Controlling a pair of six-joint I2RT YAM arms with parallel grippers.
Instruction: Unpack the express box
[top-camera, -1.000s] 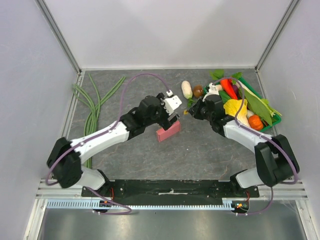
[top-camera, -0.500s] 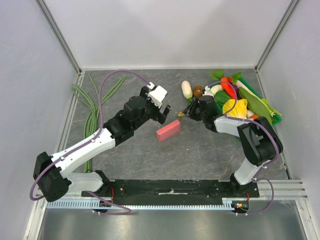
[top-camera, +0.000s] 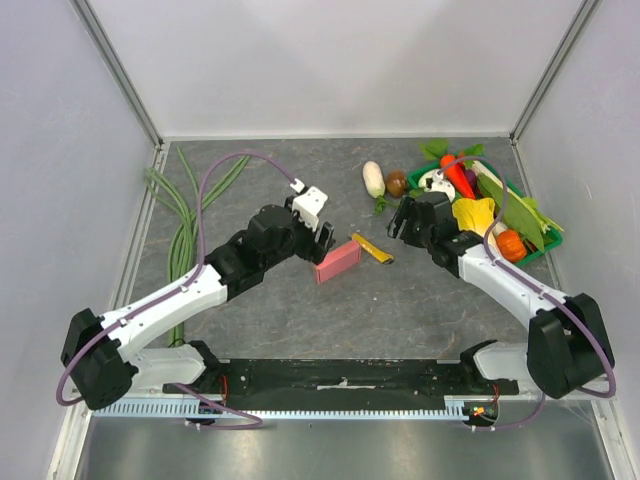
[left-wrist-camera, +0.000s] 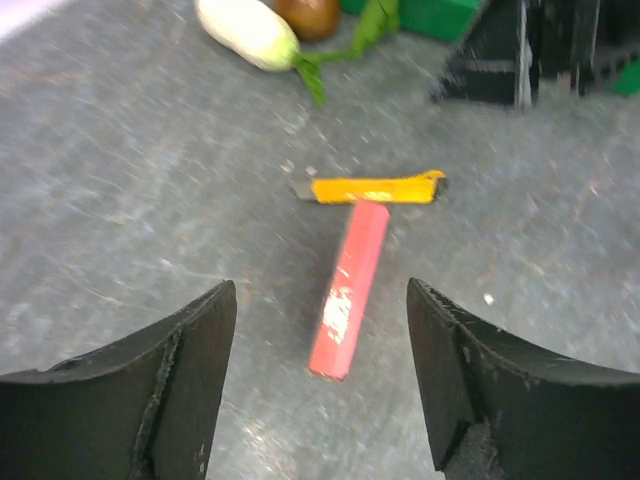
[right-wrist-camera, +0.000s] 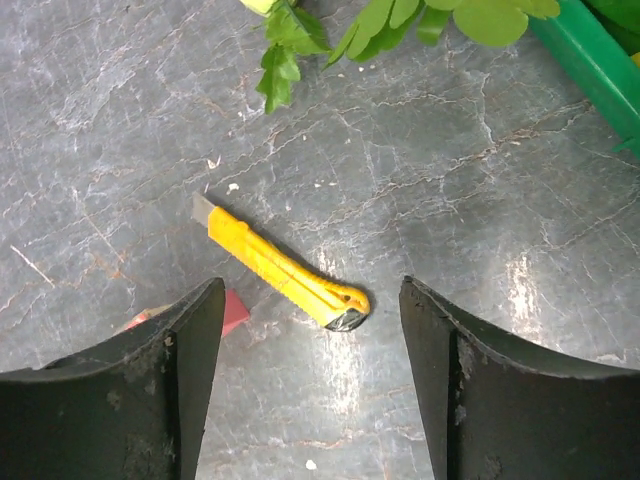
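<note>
A: We are looking at the express box (top-camera: 337, 263). It is lying on the surface (top-camera: 300, 320), with one end right beside the yellow knife (top-camera: 371, 248).

B: On the left arm (top-camera: 200, 285) and the right arm (top-camera: 490, 270) the jaws are standing wide apart and gripping nothing.

A: We are worrying that in reaching for the knife we are going to knock the box away, or catch the blade end.
</note>
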